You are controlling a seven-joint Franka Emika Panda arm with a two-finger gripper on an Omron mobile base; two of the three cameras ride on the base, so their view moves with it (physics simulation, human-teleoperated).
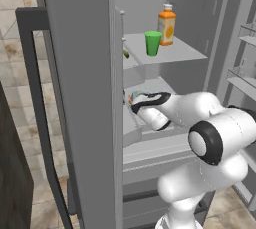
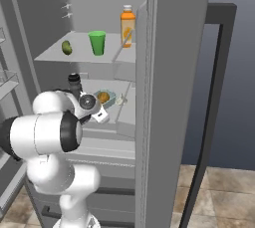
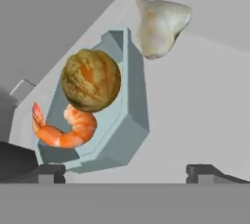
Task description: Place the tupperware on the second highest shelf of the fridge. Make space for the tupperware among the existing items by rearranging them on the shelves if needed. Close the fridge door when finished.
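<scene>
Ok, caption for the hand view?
Open jaws over the tupperware, holding shrimp and a round fruit, beside a garlic bulb on a fridge shelf.

Open fridge (image 2: 169,97): tupperware (image 3: 124,115), pale blue-green with shrimp and a round orange-green food, rests flat on the second highest shelf (image 3: 205,100); juice bottle (image 1: 167,24) and green cup (image 1: 153,43) above.

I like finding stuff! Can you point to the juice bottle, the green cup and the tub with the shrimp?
Juice bottle (image 2: 127,29), right base view, on its orange body.
Green cup (image 1: 153,43), left base view, on its side wall.
Tub (image 3: 132,96), hand view, on its pale blue side wall.
</scene>
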